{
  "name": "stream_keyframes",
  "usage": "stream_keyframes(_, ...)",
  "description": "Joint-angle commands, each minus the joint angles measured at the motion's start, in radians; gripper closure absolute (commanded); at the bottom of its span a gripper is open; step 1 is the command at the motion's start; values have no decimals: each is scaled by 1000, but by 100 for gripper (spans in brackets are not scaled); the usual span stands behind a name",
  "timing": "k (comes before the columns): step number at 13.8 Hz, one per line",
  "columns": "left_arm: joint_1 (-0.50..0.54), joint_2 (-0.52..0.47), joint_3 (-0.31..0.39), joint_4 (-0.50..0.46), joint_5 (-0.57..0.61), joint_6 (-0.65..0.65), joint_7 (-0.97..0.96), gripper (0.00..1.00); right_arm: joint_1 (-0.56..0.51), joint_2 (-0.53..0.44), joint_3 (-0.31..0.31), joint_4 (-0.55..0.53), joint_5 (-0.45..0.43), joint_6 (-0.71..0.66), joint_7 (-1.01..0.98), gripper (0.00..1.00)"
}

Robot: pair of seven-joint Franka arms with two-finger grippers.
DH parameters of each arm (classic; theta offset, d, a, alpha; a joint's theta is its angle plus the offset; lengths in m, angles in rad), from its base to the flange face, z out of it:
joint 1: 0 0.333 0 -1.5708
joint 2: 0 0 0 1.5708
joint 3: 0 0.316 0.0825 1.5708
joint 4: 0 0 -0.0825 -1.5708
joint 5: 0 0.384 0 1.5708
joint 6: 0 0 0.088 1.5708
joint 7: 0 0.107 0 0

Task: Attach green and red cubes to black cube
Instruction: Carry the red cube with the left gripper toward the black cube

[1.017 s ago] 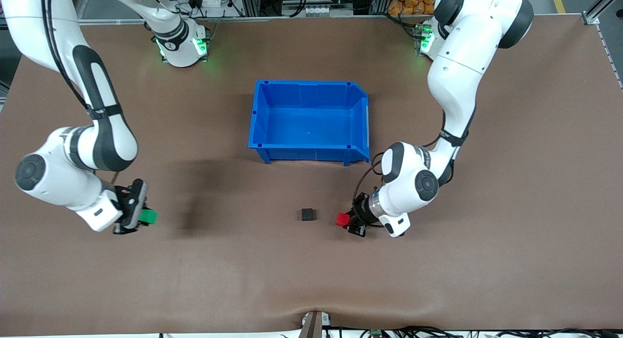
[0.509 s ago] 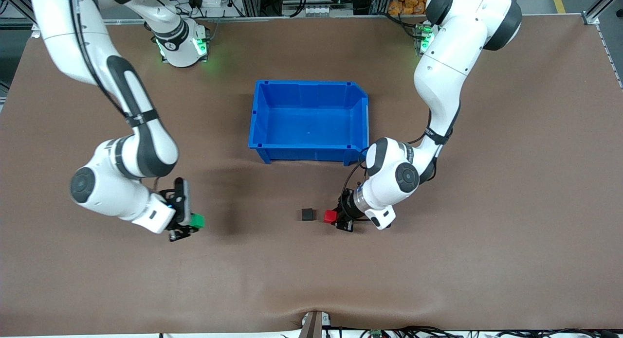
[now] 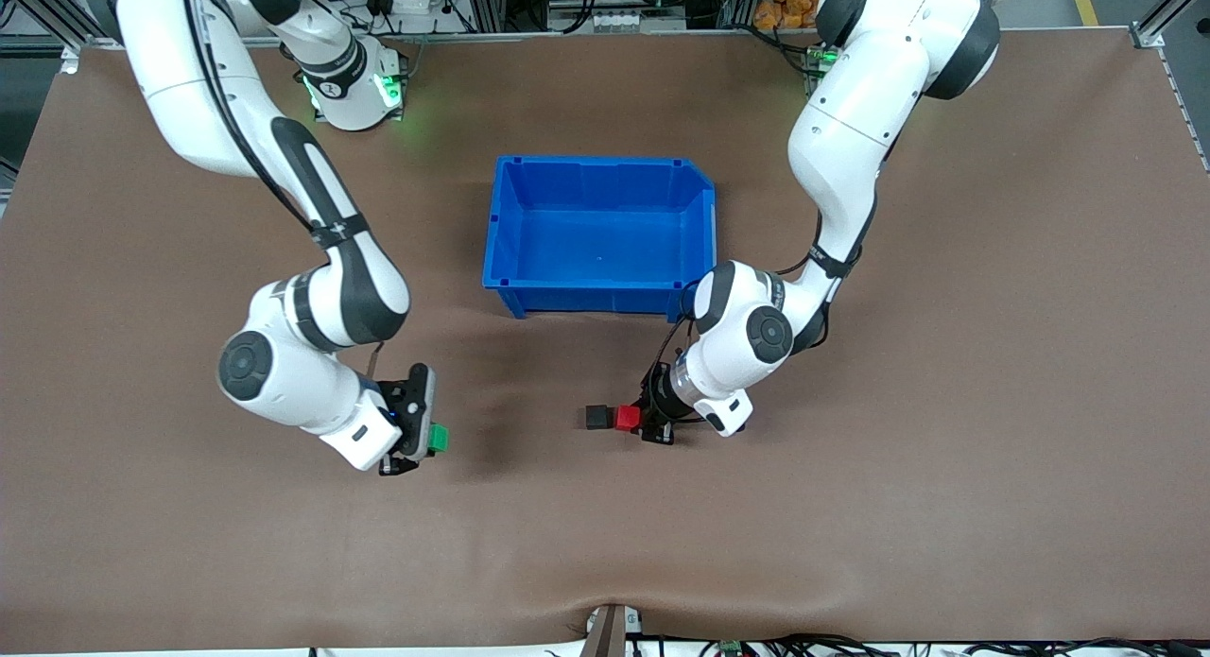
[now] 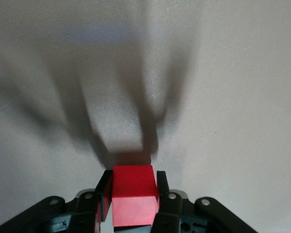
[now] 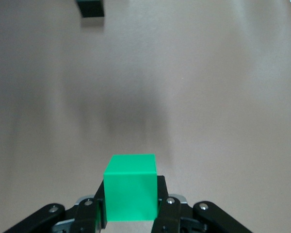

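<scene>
Left claw (image 3: pixel 632 419) clenched on the red cube (image 3: pixel 627 418), low over the bench (image 3: pixel 851 525), between the black cube (image 3: pixel 596 417) and the left arm's end. Fingers (image 4: pixel 105 187) pressed flat on two opposite faces of the red cube in the left wrist view, with the front half of the cube sticking out past the tips. Red cube level with the black cube and hard up beside it on the side toward the left arm's end; true contact impossible to tell. Black cube flat on the bench, nearer the front camera than the blue bin (image 3: pixel 599 165) and well apart from it.

Right claw (image 3: pixel 430 439) clenched on the green cube (image 3: pixel 438 438), over bare bench toward the right arm's end, well apart from the black cube. Green cube gripped on two opposite faces and jutting out ahead of the fingertips in the right wrist view, with the black cube small at the edge of that picture. Bin upright, with only its blue floor showing inside.
</scene>
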Motion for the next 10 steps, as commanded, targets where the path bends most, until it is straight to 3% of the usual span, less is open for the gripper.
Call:
stream_keyframes(1,-23,19,17,23,-10,24,-29,100,53,67,-16,109,-48,-17,128,87)
stream_keyframes(7,-57,23,37,23,-9,43,-69,100,119,96,-17,116,-54,-3,245,88)
stream_keyframes(10,-60,31,37,22,-6,55,-63,98,143,108,-17,116,-54,16,278,98)
